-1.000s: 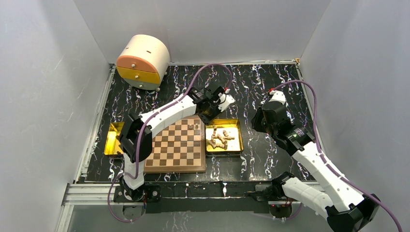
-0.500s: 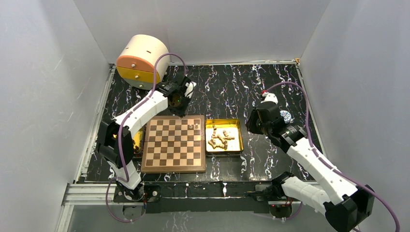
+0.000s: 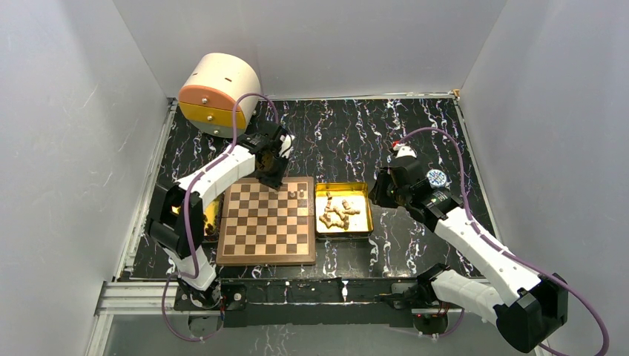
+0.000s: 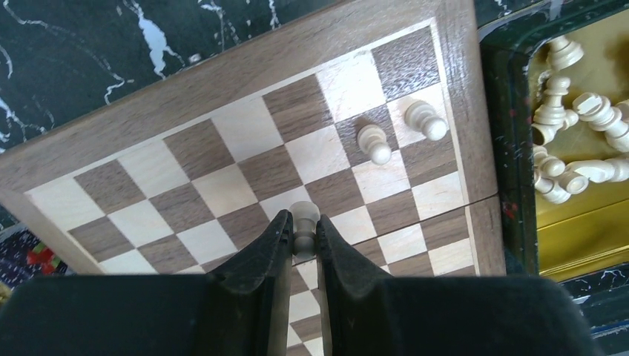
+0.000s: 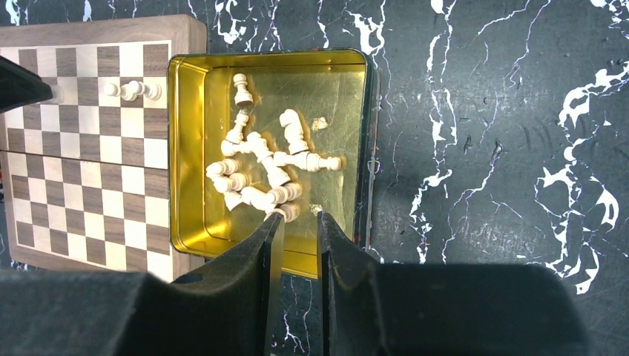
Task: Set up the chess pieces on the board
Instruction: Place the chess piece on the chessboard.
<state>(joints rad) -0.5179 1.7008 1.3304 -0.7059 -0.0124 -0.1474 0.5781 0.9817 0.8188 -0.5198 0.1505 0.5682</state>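
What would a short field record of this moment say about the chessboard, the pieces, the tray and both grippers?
Board: square wooden chessboard of dark and pale squares, lying flat.
Placed: two light tan wooden pawns, upright, side by side near its far right corner.
Left gripper: shut on a third tan pawn, over the board.
Right gripper: open, empty, over the shiny gold rectangular tray.
Unplaced: heap of tan chess pieces, mostly lying in that tray.

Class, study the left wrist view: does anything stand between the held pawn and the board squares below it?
Nothing visible does. The left gripper holds the pawn over bare squares of the board; the placed pawns stand apart, nearer the tray.
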